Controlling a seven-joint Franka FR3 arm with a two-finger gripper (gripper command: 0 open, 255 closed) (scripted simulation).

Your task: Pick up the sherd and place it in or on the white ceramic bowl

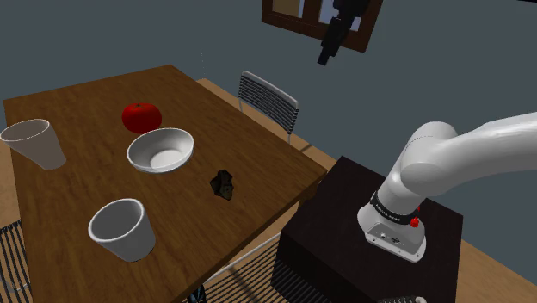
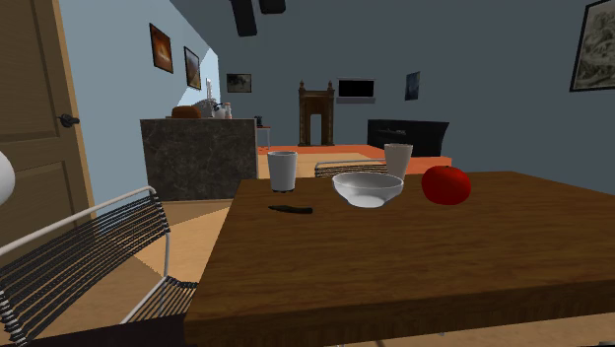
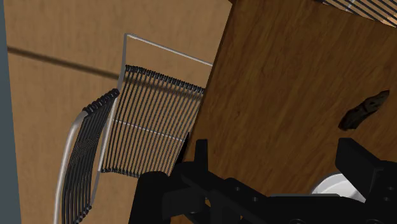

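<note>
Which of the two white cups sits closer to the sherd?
The cup toward the shoulder view's bottom edge, below the white bowl; the sherd lies to its right. The other cup stands farther off, at the table's left corner.

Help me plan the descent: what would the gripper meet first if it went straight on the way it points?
Most likely the bare table: in the wrist view the open gripper aims at its wood beside the sherd, not at the sherd itself. Depth is unclear.
</note>
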